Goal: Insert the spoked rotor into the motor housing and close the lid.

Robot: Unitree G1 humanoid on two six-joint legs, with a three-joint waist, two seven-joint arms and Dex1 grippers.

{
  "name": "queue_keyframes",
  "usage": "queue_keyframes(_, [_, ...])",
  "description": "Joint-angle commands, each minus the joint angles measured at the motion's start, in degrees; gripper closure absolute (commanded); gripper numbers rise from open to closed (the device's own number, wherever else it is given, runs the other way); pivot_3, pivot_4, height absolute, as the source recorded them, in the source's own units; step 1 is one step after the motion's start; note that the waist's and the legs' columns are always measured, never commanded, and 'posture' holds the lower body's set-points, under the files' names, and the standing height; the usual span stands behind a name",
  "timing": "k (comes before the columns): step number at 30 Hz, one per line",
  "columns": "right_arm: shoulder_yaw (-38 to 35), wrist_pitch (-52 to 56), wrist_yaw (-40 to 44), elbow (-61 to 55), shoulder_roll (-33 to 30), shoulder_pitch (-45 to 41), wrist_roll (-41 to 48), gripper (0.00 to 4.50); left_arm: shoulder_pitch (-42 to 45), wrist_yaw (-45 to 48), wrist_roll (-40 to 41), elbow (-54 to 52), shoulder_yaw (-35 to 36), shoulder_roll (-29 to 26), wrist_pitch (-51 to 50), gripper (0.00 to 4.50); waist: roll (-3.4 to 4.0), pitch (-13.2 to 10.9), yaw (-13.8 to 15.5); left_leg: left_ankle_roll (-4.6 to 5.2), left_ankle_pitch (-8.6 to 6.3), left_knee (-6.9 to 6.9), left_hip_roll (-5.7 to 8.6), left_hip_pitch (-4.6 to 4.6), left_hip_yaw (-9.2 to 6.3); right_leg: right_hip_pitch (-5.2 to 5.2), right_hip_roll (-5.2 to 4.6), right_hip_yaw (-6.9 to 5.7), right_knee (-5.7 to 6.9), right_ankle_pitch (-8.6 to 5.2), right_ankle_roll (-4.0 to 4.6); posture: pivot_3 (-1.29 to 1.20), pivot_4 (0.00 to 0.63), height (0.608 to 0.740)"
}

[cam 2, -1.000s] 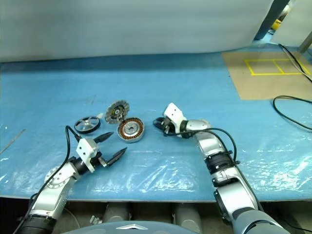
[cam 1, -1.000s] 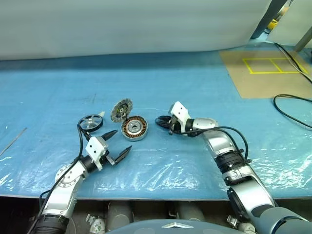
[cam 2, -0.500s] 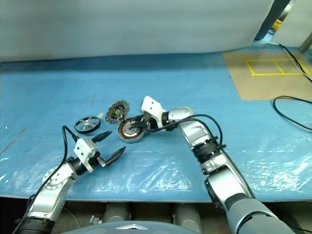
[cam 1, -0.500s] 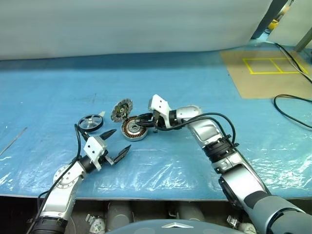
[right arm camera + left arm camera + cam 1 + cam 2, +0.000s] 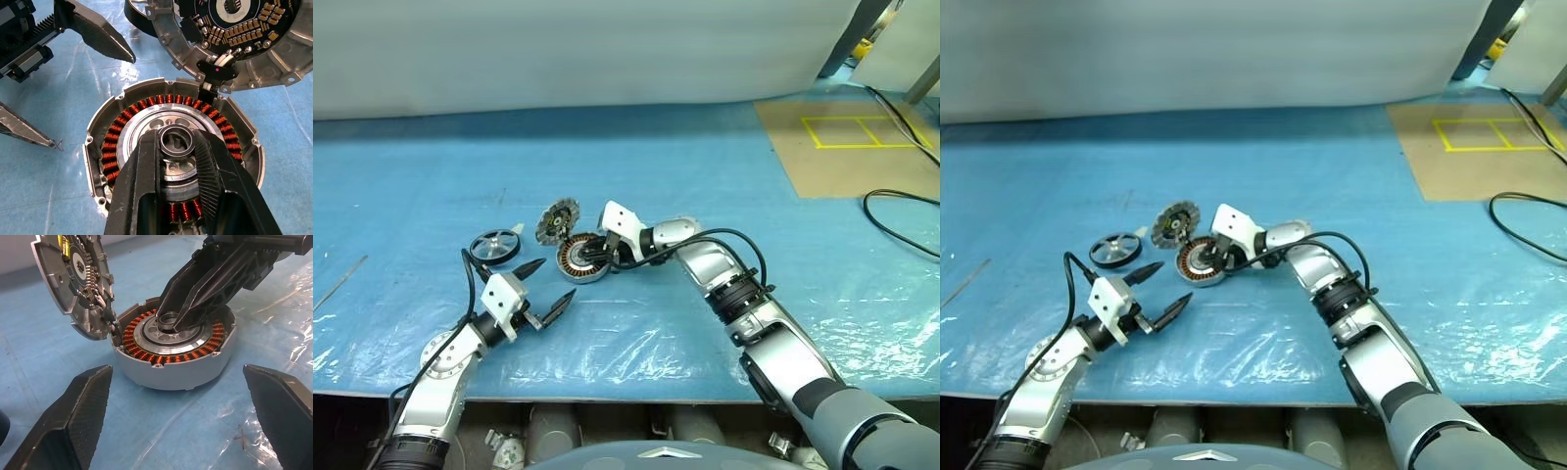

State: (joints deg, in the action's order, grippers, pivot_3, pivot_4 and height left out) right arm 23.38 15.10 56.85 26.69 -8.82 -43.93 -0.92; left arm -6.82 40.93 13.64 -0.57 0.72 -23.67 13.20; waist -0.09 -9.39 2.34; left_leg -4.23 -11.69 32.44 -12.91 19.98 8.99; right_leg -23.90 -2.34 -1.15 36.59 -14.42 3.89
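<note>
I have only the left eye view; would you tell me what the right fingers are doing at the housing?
Observer: The right gripper is shut on a small metal ring, held at the grey centre of the housing.
Operator: Thank you. Is the lid out of the way?
Observer: Yes. The lid stands tilted at the housing's rim, its inner face of electronics turned towards the housing, and a dark connector joins the two.
Operator: And are the windings covered?
Observer: No, the copper windings lie bare all the way round the centre.
</note>
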Motion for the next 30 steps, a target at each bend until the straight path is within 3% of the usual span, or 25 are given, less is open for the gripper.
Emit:
queue_keyframes(1, [-0.64,-1.51,-0.75,0.20,0.84,-1.23,-0.04,3.89,0.26,-0.62,0.19,-3.53,0.10,-0.21,-1.04,0.00,0.00,0.00,0.00,0.00,0.00,0.00,0.00,0.00,0.00,0.00,0.00,0.00,0.00,0.00,0.00,0.00,0.150,0.740])
queue_keyframes(30, [0.26,-2.17,0.79,1.08,0.63,-0.61,-1.45,3.89,0.44,0.20,-0.32,-2.43,0.45,-0.43,-1.23,0.00,0.00,0.00,-0.02,0.00,0.00,0.03,0.00,0.00,0.00,0.01,0.00,0.00,0.05,0.00,0.01,0.00,0.150,0.740])
